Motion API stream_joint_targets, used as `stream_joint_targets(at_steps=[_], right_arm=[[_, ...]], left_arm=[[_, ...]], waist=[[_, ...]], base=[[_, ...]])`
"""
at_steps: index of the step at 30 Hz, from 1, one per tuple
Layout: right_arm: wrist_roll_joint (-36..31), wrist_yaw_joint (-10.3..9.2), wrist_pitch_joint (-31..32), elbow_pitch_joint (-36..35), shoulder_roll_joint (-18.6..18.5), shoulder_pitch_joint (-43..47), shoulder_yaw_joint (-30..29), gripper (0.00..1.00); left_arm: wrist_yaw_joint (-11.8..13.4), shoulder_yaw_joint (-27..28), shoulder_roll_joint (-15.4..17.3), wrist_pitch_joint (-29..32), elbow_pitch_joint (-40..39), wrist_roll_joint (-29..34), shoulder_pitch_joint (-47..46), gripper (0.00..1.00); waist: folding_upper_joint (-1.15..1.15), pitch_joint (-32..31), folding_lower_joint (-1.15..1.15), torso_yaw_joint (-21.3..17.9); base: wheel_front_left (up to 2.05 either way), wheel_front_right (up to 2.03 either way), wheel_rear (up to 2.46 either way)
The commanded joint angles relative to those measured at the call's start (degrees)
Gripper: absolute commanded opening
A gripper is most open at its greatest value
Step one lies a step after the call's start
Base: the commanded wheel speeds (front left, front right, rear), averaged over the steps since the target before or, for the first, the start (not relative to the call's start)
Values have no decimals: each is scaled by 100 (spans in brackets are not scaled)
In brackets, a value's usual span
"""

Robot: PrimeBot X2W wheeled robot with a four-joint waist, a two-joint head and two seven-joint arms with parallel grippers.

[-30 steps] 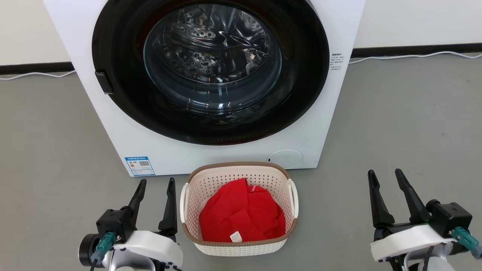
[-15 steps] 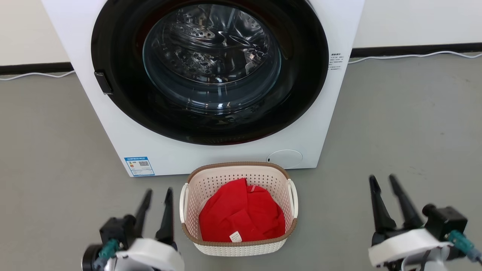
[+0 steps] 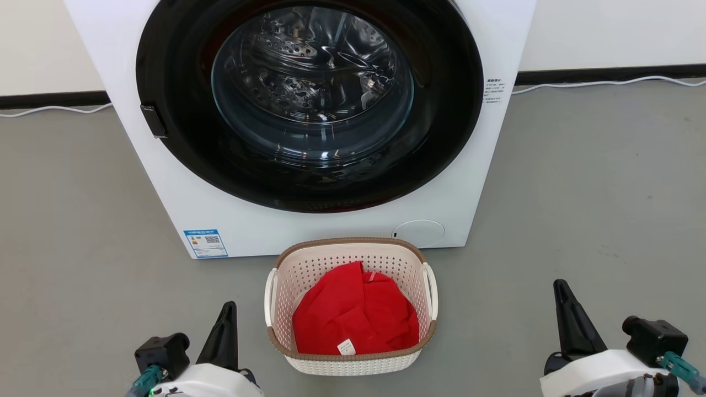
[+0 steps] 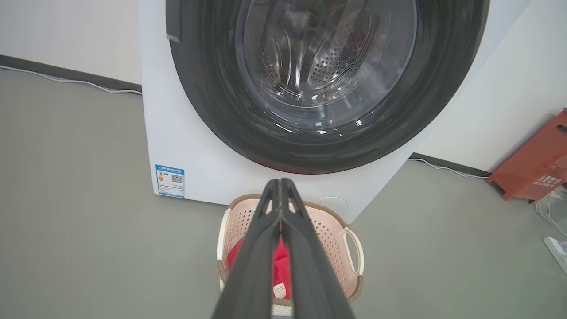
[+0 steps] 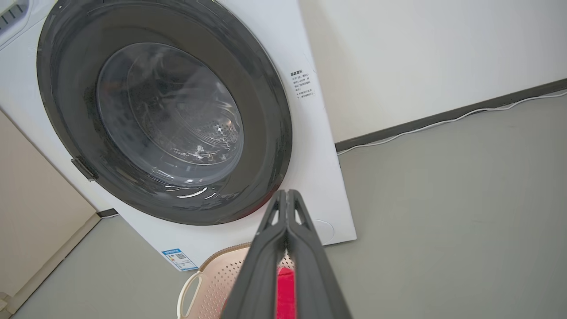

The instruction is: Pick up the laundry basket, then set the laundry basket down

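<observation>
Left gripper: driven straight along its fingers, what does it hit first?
Probably the washing machine, low on its front near the blue label. In the head view the shut left gripper points left of the laundry basket, clear of its handle; height is unclear.

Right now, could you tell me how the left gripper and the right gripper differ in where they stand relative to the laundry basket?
The left gripper sits close to the left side of the laundry basket; the right gripper stands well off to its right, across grey floor. The left gripper's tip reaches less far up the head view than the right gripper's. Both are shut, hold nothing and point toward the washing machine.
</observation>
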Motion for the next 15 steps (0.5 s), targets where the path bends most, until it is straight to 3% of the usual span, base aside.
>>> stream_joint_targets(at_steps=[1, 15], right_arm=[[162, 5, 64, -174, -29, -177, -43, 0], [1029, 9, 292, -210, 10, -204, -117, 0]], left_arm=[[-65, 66, 18, 22, -171, -148, -193, 0], [-142, 208, 27, 254, -213, -1021, -226, 0]], waist=[[0, 1, -1, 3], [0, -3, -1, 32]], base=[[0, 0, 0], [0, 0, 0]])
